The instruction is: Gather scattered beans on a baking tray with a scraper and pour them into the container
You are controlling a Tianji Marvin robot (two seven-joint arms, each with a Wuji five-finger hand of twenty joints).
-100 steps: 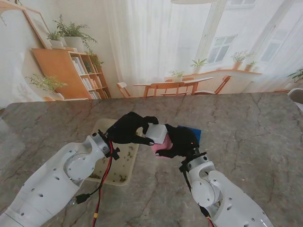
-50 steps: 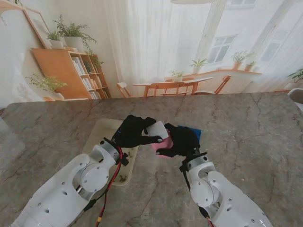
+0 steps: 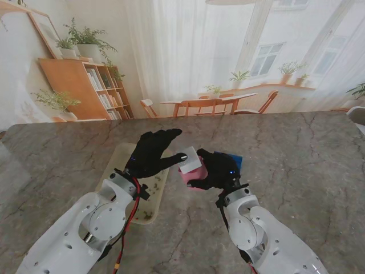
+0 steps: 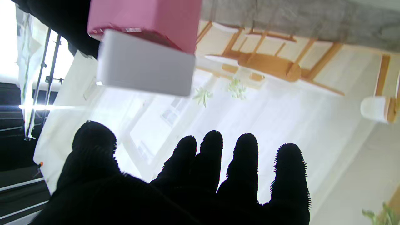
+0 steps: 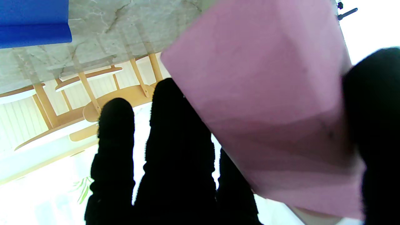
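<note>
The container [image 3: 190, 164] is a pink body with a white piece at its mouth, held above the table between my hands. My right hand [image 3: 219, 169] is shut on its pink part [image 5: 265, 103], fingers [image 5: 175, 140] on one side and the thumb on the other. My left hand [image 3: 149, 153] is open, fingers spread and straight, just left of the white end [image 4: 143, 64]; the left wrist view shows a gap between them. The cream baking tray [image 3: 117, 162] lies under my left arm, with several dark beans [image 3: 147, 215] near its near end. A flat blue scraper lies behind my right hand.
The marble table top [image 3: 296, 165] stretches to the right and far side. The blue scraper [image 5: 31, 22] rests on the marble in the right wrist view. My left forearm [image 3: 97, 217] covers part of the tray.
My left hand, earlier closed on the container's white end, has opened its fingers and let go. The container stays in my right hand, which has barely moved.
</note>
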